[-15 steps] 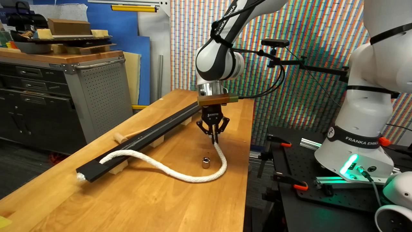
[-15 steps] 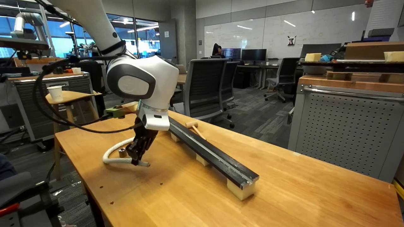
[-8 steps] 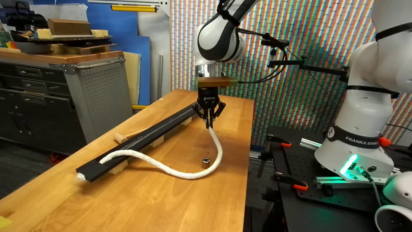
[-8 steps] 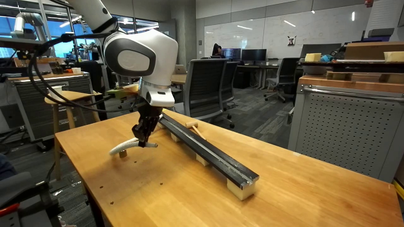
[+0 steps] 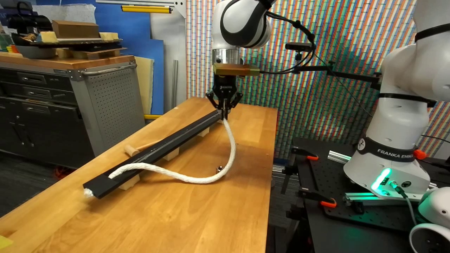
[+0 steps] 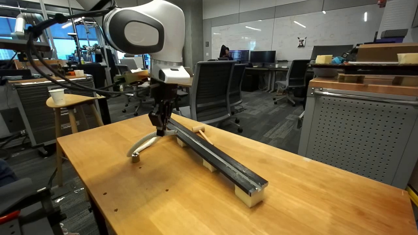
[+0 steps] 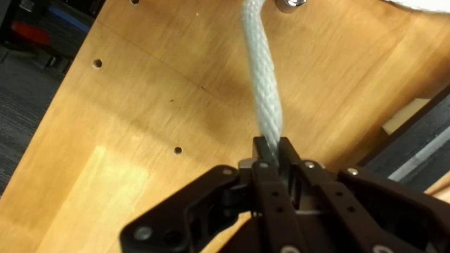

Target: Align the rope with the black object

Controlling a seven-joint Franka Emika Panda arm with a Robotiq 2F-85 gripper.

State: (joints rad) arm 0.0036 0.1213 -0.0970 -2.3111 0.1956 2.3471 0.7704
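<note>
The white rope [image 5: 197, 180] runs in a curve over the table in an exterior view. One end part lies on the near end of the black bar [image 5: 158, 151], with a frayed white tip at the bar's end. My gripper [image 5: 225, 117] is shut on the rope close to its other end and holds it above the table beside the bar's far part. In an exterior view, the gripper [image 6: 160, 133] has the rope's short free tip pointing toward the bar [image 6: 222, 160]. In the wrist view the rope [image 7: 262, 70] leaves the fingertips [image 7: 270, 147]; the bar [image 7: 422, 154] is at right.
A small metal cylinder [image 6: 135, 158] stands on the table against the rope's bend; it also shows in the wrist view [image 7: 290, 3]. Pale blocks [image 6: 249, 195] hold up the bar. A wooden mallet [image 5: 132, 150] lies behind the bar, and it shows in an exterior view [image 6: 198, 129].
My gripper has risen and moved toward the bar and its far end, carrying the rope's end. The rope's bend has followed. The metal cylinder has shifted slightly where the rope meets it.
</note>
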